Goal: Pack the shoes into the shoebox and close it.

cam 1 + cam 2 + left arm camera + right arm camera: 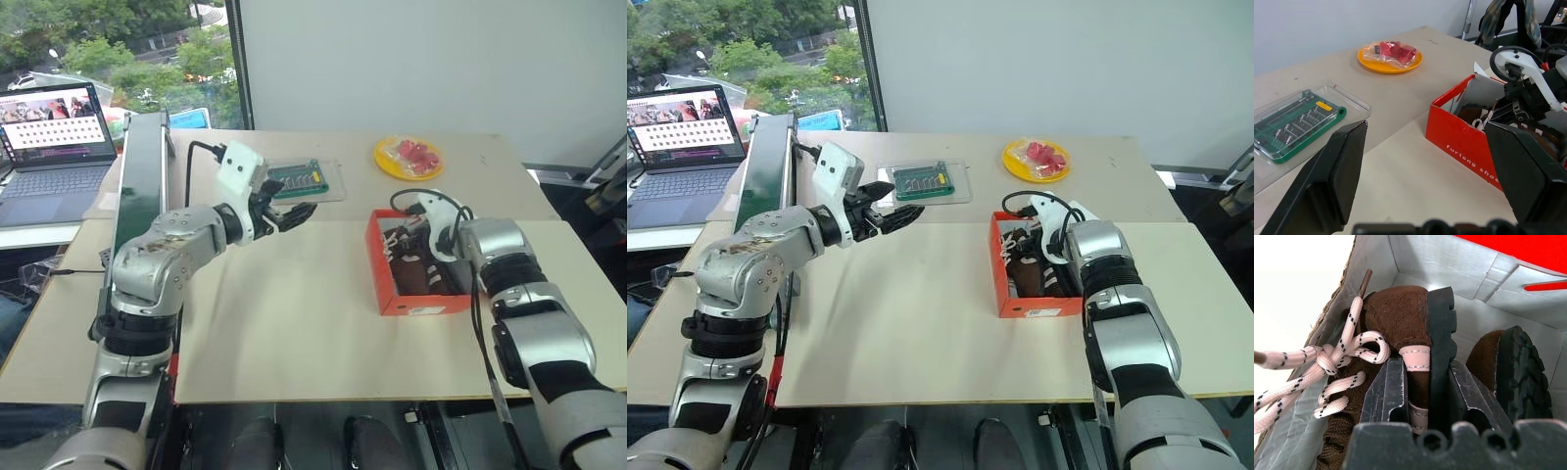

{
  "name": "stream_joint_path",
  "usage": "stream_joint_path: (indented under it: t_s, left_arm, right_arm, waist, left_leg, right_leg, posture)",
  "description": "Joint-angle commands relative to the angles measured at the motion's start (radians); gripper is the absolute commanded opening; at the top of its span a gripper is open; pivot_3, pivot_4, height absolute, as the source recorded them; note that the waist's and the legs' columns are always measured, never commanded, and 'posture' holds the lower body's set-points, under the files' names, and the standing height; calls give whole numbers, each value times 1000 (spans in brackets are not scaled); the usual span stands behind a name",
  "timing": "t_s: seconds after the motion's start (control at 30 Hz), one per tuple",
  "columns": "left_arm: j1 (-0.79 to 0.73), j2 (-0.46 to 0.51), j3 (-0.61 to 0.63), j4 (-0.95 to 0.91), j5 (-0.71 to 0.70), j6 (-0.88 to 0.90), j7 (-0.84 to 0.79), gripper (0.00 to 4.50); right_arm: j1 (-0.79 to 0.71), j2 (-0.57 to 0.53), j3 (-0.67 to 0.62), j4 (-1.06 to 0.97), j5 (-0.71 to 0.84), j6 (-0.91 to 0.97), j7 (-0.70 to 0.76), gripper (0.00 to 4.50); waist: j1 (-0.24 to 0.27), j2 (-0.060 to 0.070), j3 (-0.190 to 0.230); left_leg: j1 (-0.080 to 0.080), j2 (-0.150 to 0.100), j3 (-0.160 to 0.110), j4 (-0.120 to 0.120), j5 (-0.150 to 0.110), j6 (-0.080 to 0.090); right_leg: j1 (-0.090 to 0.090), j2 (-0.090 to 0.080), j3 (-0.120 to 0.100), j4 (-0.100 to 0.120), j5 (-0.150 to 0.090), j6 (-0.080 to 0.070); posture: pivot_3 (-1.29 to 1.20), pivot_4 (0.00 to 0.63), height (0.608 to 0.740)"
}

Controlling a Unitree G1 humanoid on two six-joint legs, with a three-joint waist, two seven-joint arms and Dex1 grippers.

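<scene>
1. Brown suede is what we hold: our right gripper (1427,396) is down in the shoebox (418,305), pinched on the heel of one shoe (1400,323), a finger on each side of it.
2. We think this step is setting that shoe down flat in the box. It lies on its side with its cream laces (1327,367) spilling over the box wall.
3. To do it well, we would push the shoe down snug against the other shoe (1518,367), which lies on its side next to it, with its black sole showing.
4. We would let go only once the shoe rests on the box floor, then lift out slowly so no lace comes along.
5. Any laces hanging over the edge should go inside, or the lid may not shut.
6. Our left gripper (1425,161) is wide open and holds nothing. It hangs above the table (294,323), pointing at the box from about 9 o'clock.
7. A clear tray with a green board (304,179) sits at 10 o'clock from the box, and a yellow plate (409,157) of red things at 12 o'clock.
</scene>
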Motion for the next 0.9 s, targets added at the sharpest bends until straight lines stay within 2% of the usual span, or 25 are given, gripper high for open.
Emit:
stream_joint_path:
  t_s: [0.03,0.17,0.3,0.57,0.67,0.77,0.87,0.9]
  left_arm:
    - [-26,-3,8,-14,9,-27,-9,4076]
    - [-24,3,8,-10,13,-26,-13,4076]
    - [-22,7,5,-9,18,-24,-19,4076]
    - [-16,17,-9,-11,22,-15,-53,4076]
    - [-14,34,-28,-8,19,-17,-98,4076]
    - [6,71,-62,-30,1,-23,-191,4076]
    - [19,106,-93,-47,-16,-39,-290,4076]
    - [19,116,-103,-45,-18,-47,-321,4076]
  right_arm:
    - [41,-5,-4,-18,-37,9,-29,1827]
    - [47,-23,-40,-112,-18,49,-42,3158]
    - [35,-19,-158,-286,80,128,-45,4449]
    - [35,-60,-329,-681,252,436,-55,4449]
    - [37,-91,-378,-791,313,476,-38,4449]
    - [89,-149,-377,-925,396,530,27,4449]
    - [180,-188,-449,-1102,557,579,128,4449]
    - [210,-207,-469,-1157,605,605,154,4215]
  waist:
    - [1,0,0]
    - [2,0,0]
    - [2,1,1]
    - [0,2,1]
    - [1,2,1]
    - [3,2,1]
    - [3,2,2]
    - [5,2,2]
  left_leg:
    - [0,0,0,0,0,0]
    - [-4,0,0,0,1,-1]
    - [-6,0,0,0,2,-3]
    - [-6,1,-1,-1,0,0]
    - [-7,0,0,-1,-1,1]
    - [-7,0,0,-1,-1,2]
    - [-7,0,-1,-1,-1,2]
    - [-7,0,0,0,-1,2]
  right_leg:
    - [0,0,0,0,0,0]
    - [-3,0,0,0,0,0]
    - [-5,-1,0,-1,0,0]
    - [-6,0,0,0,0,0]
    - [-6,0,0,0,0,0]
    - [-6,0,0,-1,0,0]
    - [-6,0,-1,-2,0,0]
    - [-6,0,0,-2,0,0]
  posture:
    - [0,150,740]
    - [0,150,740]
    - [0,150,740]
    - [0,150,740]
    - [0,150,740]
    - [0,150,740]
    - [0,150,740]
    - [0,150,740]
